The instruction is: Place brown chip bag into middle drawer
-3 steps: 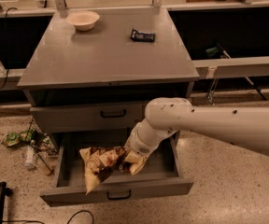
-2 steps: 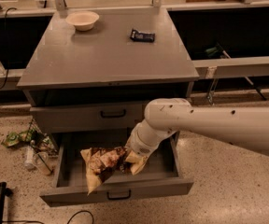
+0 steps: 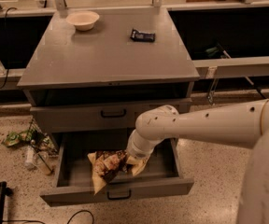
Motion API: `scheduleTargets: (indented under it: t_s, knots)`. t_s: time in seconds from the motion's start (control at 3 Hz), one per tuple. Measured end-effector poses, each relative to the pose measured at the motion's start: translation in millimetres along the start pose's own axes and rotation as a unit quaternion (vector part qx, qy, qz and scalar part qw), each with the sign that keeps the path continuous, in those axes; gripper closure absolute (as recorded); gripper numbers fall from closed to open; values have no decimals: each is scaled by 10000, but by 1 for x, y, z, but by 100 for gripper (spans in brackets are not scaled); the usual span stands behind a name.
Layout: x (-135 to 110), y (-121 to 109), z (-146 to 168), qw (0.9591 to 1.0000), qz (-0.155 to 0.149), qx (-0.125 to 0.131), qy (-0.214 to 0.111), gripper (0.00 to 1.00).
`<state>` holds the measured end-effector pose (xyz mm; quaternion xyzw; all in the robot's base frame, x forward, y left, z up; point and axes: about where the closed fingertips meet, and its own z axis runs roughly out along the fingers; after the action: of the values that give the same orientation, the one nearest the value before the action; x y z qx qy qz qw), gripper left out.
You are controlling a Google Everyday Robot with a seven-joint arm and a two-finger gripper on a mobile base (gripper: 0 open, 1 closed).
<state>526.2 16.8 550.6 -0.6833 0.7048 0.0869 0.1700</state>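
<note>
The brown chip bag (image 3: 107, 166) is crinkled, tan with dark brown patches. It lies inside the open middle drawer (image 3: 120, 193), with its lower corner hanging over the drawer's front edge. The drawer is pulled well out from the grey cabinet, below the closed handled front (image 3: 113, 113). My gripper (image 3: 133, 161) is down in the drawer at the bag's right end, touching it. It is mostly hidden behind my white wrist and the bag.
A cream bowl (image 3: 82, 19) and a small black wrapped bar (image 3: 142, 35) sit on the cabinet top (image 3: 106, 55). Litter and bottles (image 3: 31, 146) lie on the floor left of the drawer. A black pole and cables (image 3: 1, 202) are at the lower left.
A little. My arm has moved lower and the bag has shifted slightly in the open drawer. The rest of the view is unchanged.
</note>
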Motion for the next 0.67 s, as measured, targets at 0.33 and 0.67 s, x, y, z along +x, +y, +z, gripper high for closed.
scheduleTargets:
  t_s: [0.33, 0.67]
  knots:
    - [18, -21, 35, 9985, -277, 323, 341, 100]
    - [25, -34, 54, 9978, -311, 542, 201, 81]
